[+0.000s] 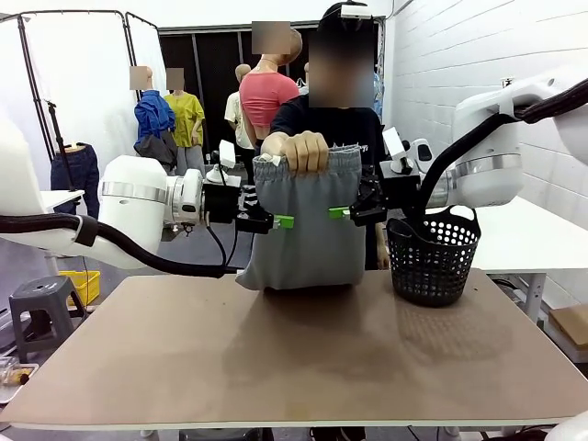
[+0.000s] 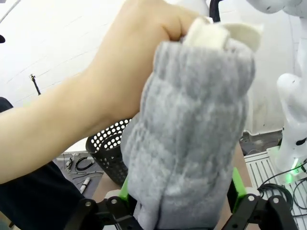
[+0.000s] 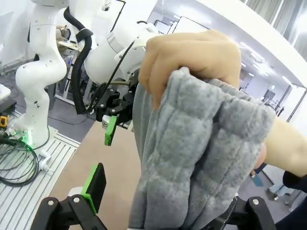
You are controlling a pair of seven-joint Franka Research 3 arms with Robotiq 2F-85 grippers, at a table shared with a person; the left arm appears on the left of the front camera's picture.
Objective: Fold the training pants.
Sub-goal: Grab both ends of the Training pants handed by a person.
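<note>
- The training pants hang in a light grey bundle over the far middle of the table; their lower end comes down to the tabletop near its far edge.
- A person's hand grips the gathered waistband at the top in a closed fist; the person stands behind the cloth at the far side.
- The left gripper reaches in level from the left at mid-height of the bundle; one green pad lies across the front of the pants' left edge.
- In the left wrist view the left gripper has its fingers spread wide with the training pants filling the space between them; the green pads sit right at the cloth on both sides; I cannot tell whether they press on it.
- The same view shows the hand clenched on the waistband above, and the black perforated basket beyond the cloth.
- The right gripper comes in level from the right, its green tip at the pants' right edge.
- In the right wrist view the right gripper stands spread; one green pad is clear of the training pants; the other finger is mostly hidden behind the cloth.
- That view also has the hand bunched on the top of the cloth.
- The black basket stands on the table just to the right of the pants, below the right arm.
</note>
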